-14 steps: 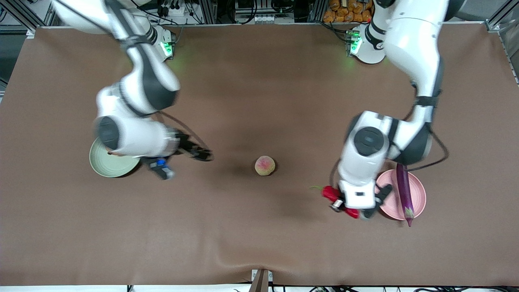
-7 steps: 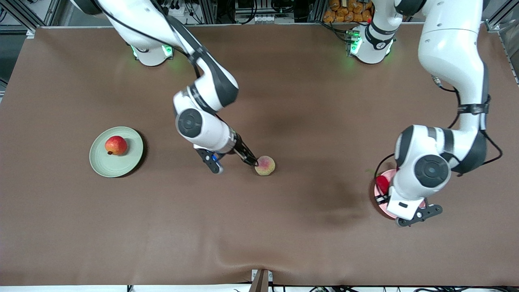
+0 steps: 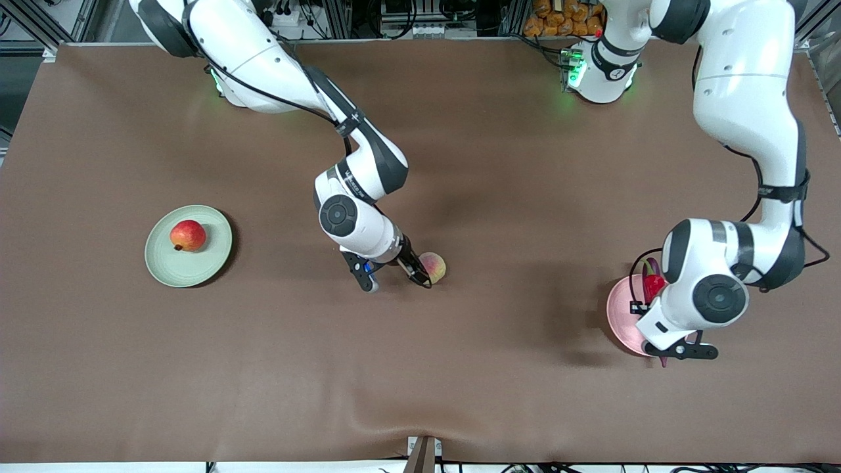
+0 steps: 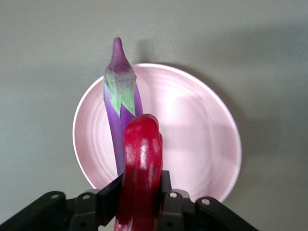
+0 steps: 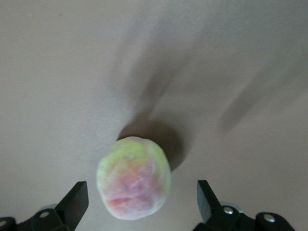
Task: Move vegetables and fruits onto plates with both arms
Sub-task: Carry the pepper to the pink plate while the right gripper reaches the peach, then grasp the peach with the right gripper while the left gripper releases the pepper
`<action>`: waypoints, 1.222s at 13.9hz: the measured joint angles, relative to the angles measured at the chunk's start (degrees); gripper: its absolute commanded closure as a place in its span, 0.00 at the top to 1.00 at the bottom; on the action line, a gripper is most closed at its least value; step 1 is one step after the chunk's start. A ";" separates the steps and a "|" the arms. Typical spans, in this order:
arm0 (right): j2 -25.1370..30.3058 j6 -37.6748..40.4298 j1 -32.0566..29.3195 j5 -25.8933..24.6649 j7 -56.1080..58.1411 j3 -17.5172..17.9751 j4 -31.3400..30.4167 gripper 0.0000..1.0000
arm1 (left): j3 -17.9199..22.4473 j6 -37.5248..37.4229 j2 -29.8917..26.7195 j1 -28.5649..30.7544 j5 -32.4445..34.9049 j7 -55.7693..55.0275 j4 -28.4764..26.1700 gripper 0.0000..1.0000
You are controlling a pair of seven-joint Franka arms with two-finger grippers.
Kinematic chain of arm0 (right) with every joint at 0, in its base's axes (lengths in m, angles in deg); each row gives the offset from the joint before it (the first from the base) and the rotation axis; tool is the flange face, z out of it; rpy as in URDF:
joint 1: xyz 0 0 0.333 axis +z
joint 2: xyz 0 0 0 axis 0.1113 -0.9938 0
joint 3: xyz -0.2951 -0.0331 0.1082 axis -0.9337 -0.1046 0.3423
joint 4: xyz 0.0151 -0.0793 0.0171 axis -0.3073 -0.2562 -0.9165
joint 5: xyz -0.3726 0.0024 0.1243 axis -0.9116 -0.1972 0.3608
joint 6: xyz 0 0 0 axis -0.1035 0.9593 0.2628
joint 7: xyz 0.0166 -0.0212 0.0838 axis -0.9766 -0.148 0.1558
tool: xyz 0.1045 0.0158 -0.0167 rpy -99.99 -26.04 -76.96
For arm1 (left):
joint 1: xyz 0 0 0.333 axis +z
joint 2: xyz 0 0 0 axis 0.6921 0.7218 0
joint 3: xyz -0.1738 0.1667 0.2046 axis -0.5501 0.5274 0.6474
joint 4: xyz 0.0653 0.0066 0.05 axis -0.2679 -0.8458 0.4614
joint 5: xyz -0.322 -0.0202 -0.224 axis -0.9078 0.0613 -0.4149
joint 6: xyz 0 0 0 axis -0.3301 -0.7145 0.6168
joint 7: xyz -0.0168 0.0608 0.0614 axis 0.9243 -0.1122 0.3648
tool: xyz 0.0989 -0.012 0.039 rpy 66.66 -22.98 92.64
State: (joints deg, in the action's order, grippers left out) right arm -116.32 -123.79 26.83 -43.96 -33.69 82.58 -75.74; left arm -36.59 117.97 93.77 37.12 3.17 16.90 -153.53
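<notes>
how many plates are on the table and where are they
2. The green plate sits toward the right arm's end of the table, with the red fruit on it. The pink plate sits toward the left arm's end, partly hidden under the left arm.

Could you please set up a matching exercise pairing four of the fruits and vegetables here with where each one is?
Things:
1. round red pomegranate-like fruit
2. round fuzzy yellow-pink peach
3. shiny red chili pepper
4. long slim purple eggplant

Places:
A. lying on the pale pink plate
B. on the pale green plate
C. clamped in the left gripper over the pink plate
D. on the bare table, between the open fingers of the right gripper

Pairs: 1-B, 2-D, 3-C, 4-A
</notes>
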 measured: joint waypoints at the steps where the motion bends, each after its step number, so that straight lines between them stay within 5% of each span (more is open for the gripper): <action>1: -0.68 0.00 0.14 0.00 -0.15 0.00 1.03 1.00 | -0.15 0.06 0.90 -0.18 0.50 0.00 0.01 0.00; 5: -3.92 -0.06 1.41 -0.38 -0.49 -0.17 4.14 1.00 | -0.29 1.25 2.83 -1.24 0.67 -0.09 0.09 0.00; 6: -4.90 -0.22 1.77 -0.94 -0.60 -0.21 4.75 0.93 | -0.29 1.73 2.95 -1.40 0.67 -0.22 0.10 0.00; 7: -5.83 -0.35 2.06 -1.60 -0.69 -0.23 5.29 0.72 | -0.29 2.48 3.07 -1.46 0.67 -0.36 0.10 0.00; 8: -6.50 -0.65 2.29 -2.49 -0.74 -0.26 5.75 0.16 | -0.29 3.42 3.27 -1.47 0.67 -0.56 0.10 0.17; 9: -6.96 -0.89 2.46 -3.52 -0.74 -0.28 6.04 0.00 | -0.29 4.38 3.53 -1.47 0.67 -1.15 0.12 0.99; 13: -7.07 2.21 2.25 -4.83 -0.80 -0.86 7.44 0.00 | -0.30 7.85 4.00 -1.53 0.69 -3.64 0.47 1.00; 17: -4.00 23.73 -3.19 -4.83 0.82 -1.08 12.58 0.00 | -0.36 8.36 2.03 -1.52 0.64 -3.96 2.35 1.00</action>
State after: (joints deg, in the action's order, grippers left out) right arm -120.32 -100.06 23.64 -48.78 -32.87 81.50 -63.16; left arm -36.94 126.33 95.79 35.60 3.81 12.94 -151.17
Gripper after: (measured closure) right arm 0.225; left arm 0.018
